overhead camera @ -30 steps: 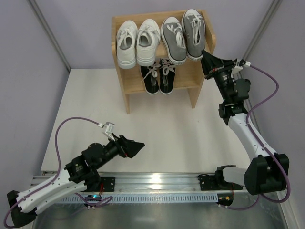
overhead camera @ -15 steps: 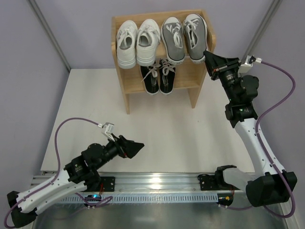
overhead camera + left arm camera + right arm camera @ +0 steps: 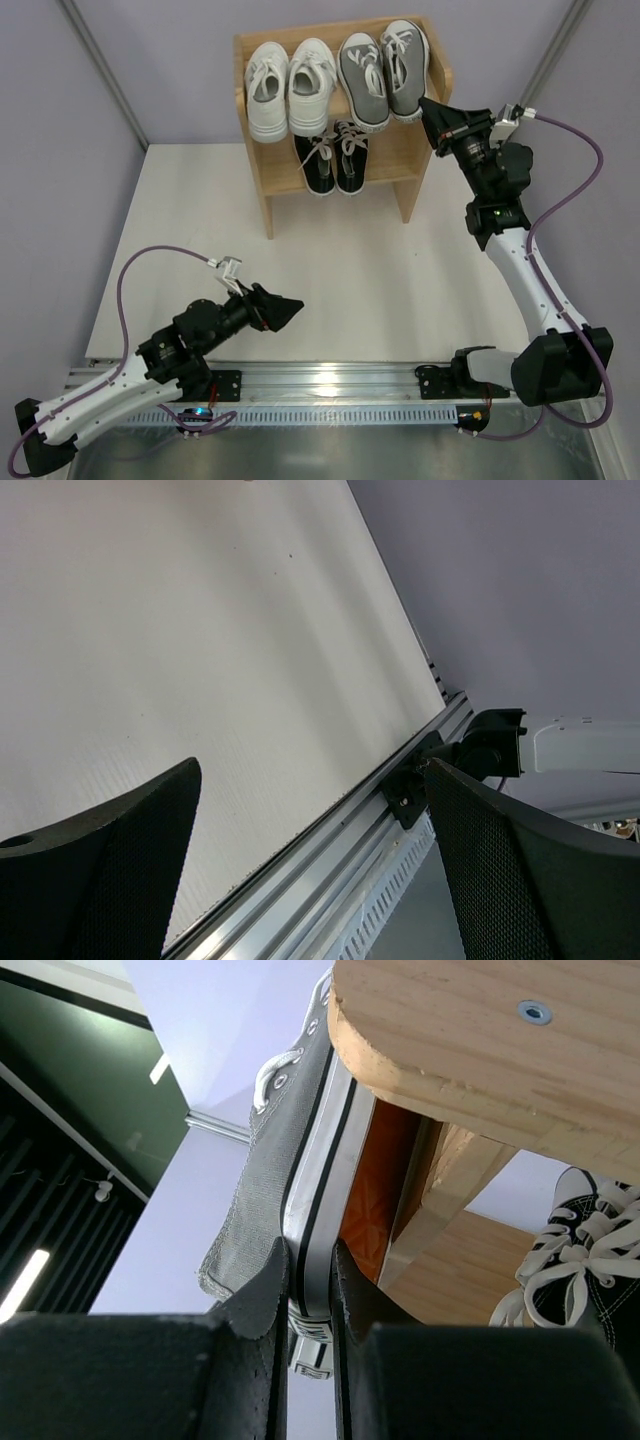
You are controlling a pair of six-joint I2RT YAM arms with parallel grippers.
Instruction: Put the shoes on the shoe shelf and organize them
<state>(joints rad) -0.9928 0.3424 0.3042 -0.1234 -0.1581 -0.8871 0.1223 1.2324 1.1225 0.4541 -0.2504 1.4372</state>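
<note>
Shoe status: right grey shoe (image 3: 262,1190) sat on the top tier of the shelf (image 3: 256,150), heel to the front, tight against the right side panel. Right gripper (image 3: 308,1260) was closed narrow on the heel's sole rim.

Risks as judged:
- Pulling back without releasing would drag the shoe off the tier.
- A skewed push could wedge the sole on the panel or bump its grey partner (image 3: 362,68).
- Grip was on a thin rim, so it could slip.

Materials: soft grey canvas, white rubber band with a black stripe, orange underside. Shelf was pale grained wood with rounded edges and a sunk screw.

White pair (image 3: 290,88) sat left on top, black pair (image 3: 335,160) on the lower tier. Left gripper (image 3: 288,308) hung wide and empty over the white table (image 3: 380,270), well apart.
</note>
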